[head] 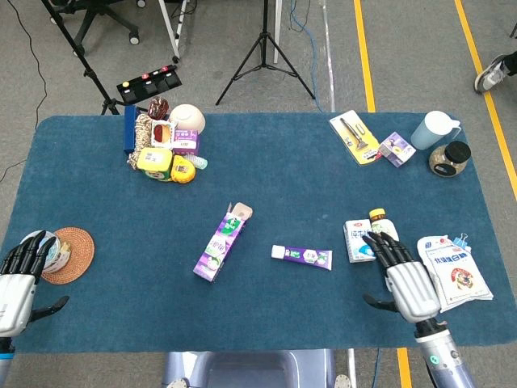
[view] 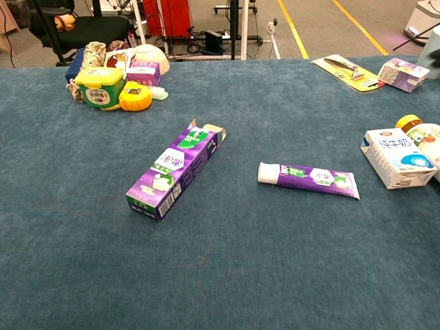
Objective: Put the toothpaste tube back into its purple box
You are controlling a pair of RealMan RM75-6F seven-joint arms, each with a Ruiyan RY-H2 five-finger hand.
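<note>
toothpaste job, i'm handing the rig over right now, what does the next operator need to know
Left hand: holds nothing, fingers apart, at the table's near left corner by the woven coaster.
Right hand: holds nothing, fingers spread, over the bottle beside the milk carton, to the right of the tube.
Tube: flat on the table, cap end toward the box.
Box: lies to the tube's left, apart from it, far-end flap open.
Done: nothing, tube not yet grasped.
Left: pick up the tube, steady the box, slide the tube in through the open end.
</note>
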